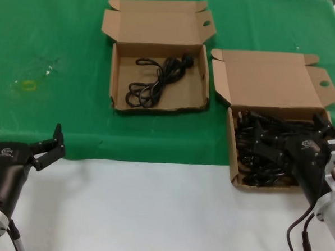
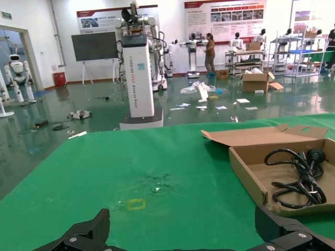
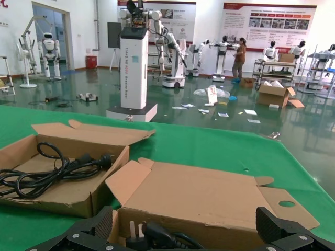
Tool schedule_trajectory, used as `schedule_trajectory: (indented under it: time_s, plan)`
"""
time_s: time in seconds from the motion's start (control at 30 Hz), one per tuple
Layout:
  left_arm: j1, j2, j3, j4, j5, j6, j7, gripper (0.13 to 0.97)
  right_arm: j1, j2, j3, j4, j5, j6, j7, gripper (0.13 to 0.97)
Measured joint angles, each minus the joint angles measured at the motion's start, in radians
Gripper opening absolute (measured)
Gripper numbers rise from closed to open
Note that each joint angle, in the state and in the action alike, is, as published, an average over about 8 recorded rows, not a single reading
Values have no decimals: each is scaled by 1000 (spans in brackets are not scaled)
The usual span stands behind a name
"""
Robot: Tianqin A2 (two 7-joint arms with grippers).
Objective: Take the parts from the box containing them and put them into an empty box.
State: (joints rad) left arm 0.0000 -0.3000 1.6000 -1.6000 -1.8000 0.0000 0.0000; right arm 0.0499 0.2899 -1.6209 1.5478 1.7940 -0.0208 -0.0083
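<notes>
- On the green cloth [image 1: 60,35], two brown cardboard mailer boxes sit side by side, both with lids folded back.
- Box with the tall lid flap [image 1: 274,80] is on the robot's right, near the cloth's front edge; its tray holds a dense pile of black cords and plugs [image 1: 262,147].
- Right gripper [image 1: 279,145] is above that tray, over the pile. Fingers are spread apart in the right wrist view, tips either side of the tray; can't confirm anything is between them.
- Right wrist view: a plug and cord loop [image 3: 157,235] sit just ahead of the gripper, tall flap [image 3: 209,196] rising behind them.
- Box with the short wide lid flap [image 1: 159,24] is farther back and nearer the middle. It already holds one loose cord bundle [image 1: 156,80], lying flat on the tray floor.
- Left wrist view shows that same bundle [image 2: 301,175] in its tray [image 2: 246,167], well off to the side.
- Left gripper [image 1: 26,140] hovers at the near left over the white table surface [image 1: 152,209], jaws released, holding nothing, well apart from both boxes.
- Small yellowish mark [image 1: 28,85] on the cloth, far left.
</notes>
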Motion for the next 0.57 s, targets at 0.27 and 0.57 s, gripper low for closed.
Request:
schedule_trajectory:
  time_s: [0.27, 0.57]
  plan:
    - [0, 0, 0, 0, 0, 0, 0, 966, 0, 0, 0, 0, 0, 0, 0, 966]
    - [0, 0, 0, 0, 0, 0, 0, 966, 0, 0, 0, 0, 0, 0, 0, 966]
